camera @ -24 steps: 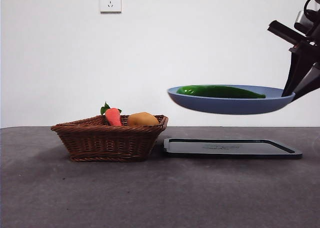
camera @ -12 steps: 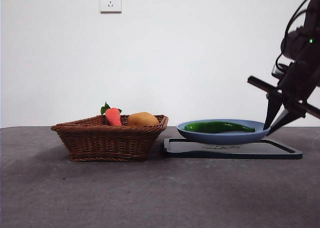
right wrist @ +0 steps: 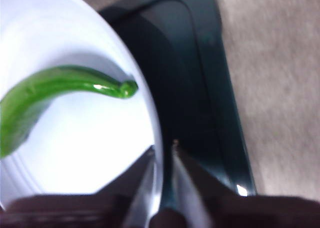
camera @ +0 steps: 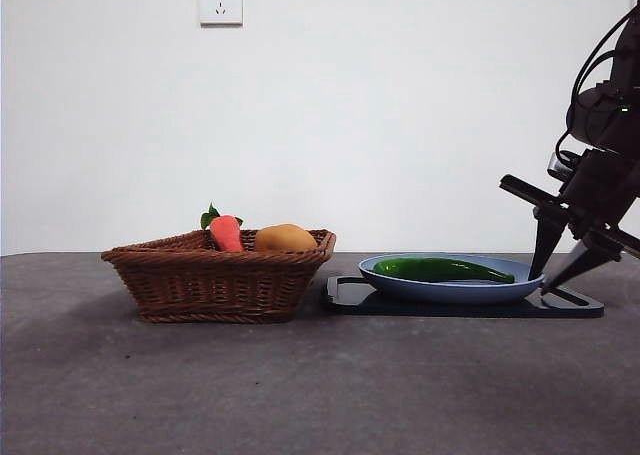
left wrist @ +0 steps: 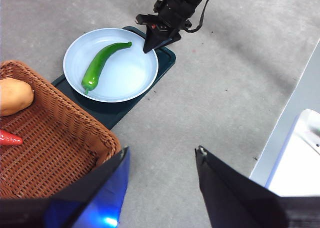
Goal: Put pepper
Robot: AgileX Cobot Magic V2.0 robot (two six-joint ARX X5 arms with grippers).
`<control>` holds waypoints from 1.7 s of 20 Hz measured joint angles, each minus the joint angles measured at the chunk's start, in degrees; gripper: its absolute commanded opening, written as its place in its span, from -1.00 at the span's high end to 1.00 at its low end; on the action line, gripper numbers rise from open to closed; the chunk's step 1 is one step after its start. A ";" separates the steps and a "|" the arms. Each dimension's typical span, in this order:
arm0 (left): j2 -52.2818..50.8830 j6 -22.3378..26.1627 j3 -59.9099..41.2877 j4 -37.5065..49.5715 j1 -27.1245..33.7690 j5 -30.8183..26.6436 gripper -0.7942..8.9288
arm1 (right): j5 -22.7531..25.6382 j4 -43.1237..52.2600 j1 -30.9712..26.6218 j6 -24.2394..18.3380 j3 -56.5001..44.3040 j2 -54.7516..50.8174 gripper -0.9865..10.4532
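The dark green pepper (camera: 440, 269) lies in the blue plate (camera: 450, 291), which rests on the dark tray (camera: 350, 297). My right gripper (camera: 556, 275) is opening at the plate's right rim, low by the tray. In the right wrist view its jaws straddle the rim (right wrist: 164, 150), with the pepper (right wrist: 55, 87) lying on the plate (right wrist: 75, 153) in front of them. The left wrist view shows the pepper (left wrist: 100, 65), the plate (left wrist: 127, 77) and the right gripper (left wrist: 150, 42) from above. My left gripper (left wrist: 161, 155) is open and empty, high above the table beside the basket.
A brown wicker basket (camera: 215, 275) stands left of the tray and touches it. It holds a red-orange vegetable with green leaves (camera: 226, 232) and a rounded orange-yellow fruit (camera: 285, 238). A white object (left wrist: 300, 158) lies at the table's side.
My right gripper has lowered the plate with the pepper from the air down onto the dark tray. The basket has not moved.
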 measured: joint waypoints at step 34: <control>0.00 -0.26 0.00 -0.46 0.00 0.04 0.82 | 0.02 -46.03 9.77 -22.67 0.17 -65.83 0.81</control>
